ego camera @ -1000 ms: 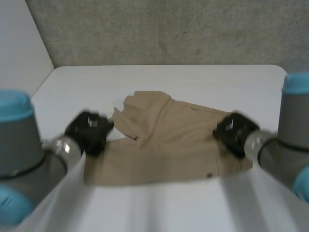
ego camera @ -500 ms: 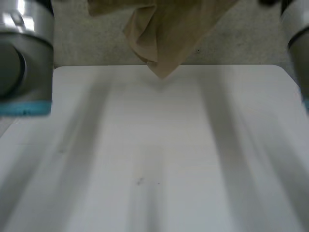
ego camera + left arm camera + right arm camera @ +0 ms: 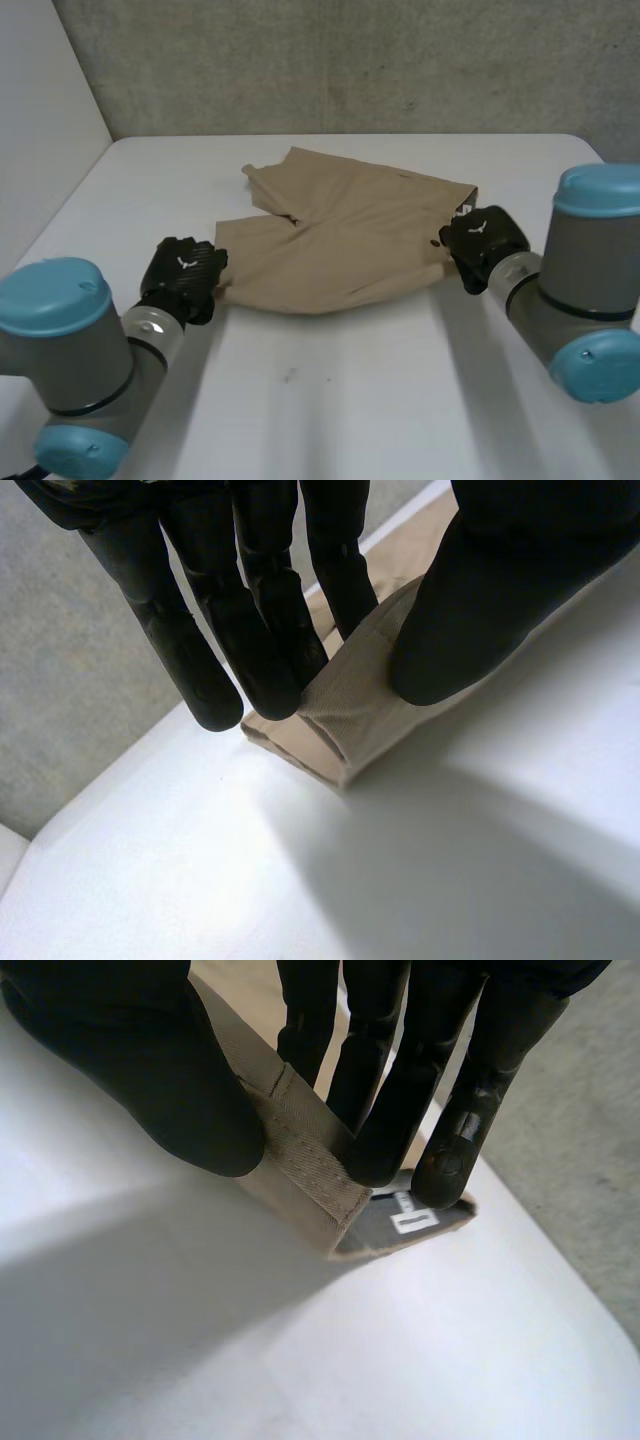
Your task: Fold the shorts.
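Tan shorts [image 3: 340,245] lie spread on the white table [image 3: 330,400], waistband to the right, leg hems to the left. My left hand [image 3: 183,277] is at the near left hem corner; its fingers [image 3: 270,650] and thumb pinch the folded hem of the shorts [image 3: 345,715]. At the right end of the waistband my right hand [image 3: 483,243] pinches the band of the shorts [image 3: 300,1150] between thumb and fingers [image 3: 400,1100], and the dark inner lining with a white label [image 3: 413,1222] shows beside them.
A grey wall [image 3: 330,60] runs behind the table's far edge. Bare tabletop stretches between my two arms toward the near edge.
The shorts went from lying on the table to being lifted high by both hands, then came back down, now lying farther back and flatter.
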`<state>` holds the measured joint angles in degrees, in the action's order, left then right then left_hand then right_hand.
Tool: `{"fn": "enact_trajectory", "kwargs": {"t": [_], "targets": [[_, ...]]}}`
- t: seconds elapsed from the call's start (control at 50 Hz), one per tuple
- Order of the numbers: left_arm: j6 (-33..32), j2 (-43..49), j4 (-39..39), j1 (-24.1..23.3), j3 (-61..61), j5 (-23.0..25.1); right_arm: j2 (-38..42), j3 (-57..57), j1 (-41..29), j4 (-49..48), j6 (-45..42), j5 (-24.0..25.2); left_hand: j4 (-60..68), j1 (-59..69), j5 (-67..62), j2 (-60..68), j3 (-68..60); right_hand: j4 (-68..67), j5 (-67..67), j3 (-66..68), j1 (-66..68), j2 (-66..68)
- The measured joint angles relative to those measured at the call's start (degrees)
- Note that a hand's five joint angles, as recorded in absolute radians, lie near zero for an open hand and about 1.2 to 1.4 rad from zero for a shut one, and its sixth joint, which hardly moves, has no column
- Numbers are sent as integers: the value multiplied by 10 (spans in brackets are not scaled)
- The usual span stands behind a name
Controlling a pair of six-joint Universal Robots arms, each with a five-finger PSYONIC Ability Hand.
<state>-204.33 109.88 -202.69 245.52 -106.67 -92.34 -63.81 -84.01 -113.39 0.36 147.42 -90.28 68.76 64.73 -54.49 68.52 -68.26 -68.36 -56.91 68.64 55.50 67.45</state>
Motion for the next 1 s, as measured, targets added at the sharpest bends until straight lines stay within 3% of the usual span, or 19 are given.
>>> {"fn": "enact_trajectory", "kwargs": {"t": [0.16,0.36,0.38,0.44,0.52,0.58,0.7,0.86,1.0], "targets": [[-21,-63,101,12,-4,3,-61,-5,3,44,-21,2,0,0,0,0,0,0,0,0,0,0],[-126,-203,392,12,-22,30,-127,-75,-4,236,-187,7,0,0,0,0,0,0,0,0,0,0],[-126,-203,392,12,-22,30,-127,-75,-4,236,-187,7,0,0,0,0,0,0,0,0,0,0],[-196,-278,521,6,-40,67,-168,-130,-5,303,-263,33,0,0,0,0,0,0,0,0,0,0],[-242,-341,574,4,-41,110,-201,-159,-1,322,-289,77,0,0,0,0,0,0,0,0,0,0],[-250,-352,565,5,-32,122,-208,-162,1,320,-289,91,0,0,0,0,0,0,0,0,0,0],[-251,-306,455,6,6,130,-205,-141,3,283,-268,107,0,0,0,0,0,0,0,0,0,0],[-242,-108,212,-6,113,110,-113,-60,3,187,-177,84,0,0,0,0,0,0,0,0,0,0],[-242,45,117,-26,238,67,-36,11,3,164,-130,45,0,0,0,0,0,0,-2,0,0,0]]}}
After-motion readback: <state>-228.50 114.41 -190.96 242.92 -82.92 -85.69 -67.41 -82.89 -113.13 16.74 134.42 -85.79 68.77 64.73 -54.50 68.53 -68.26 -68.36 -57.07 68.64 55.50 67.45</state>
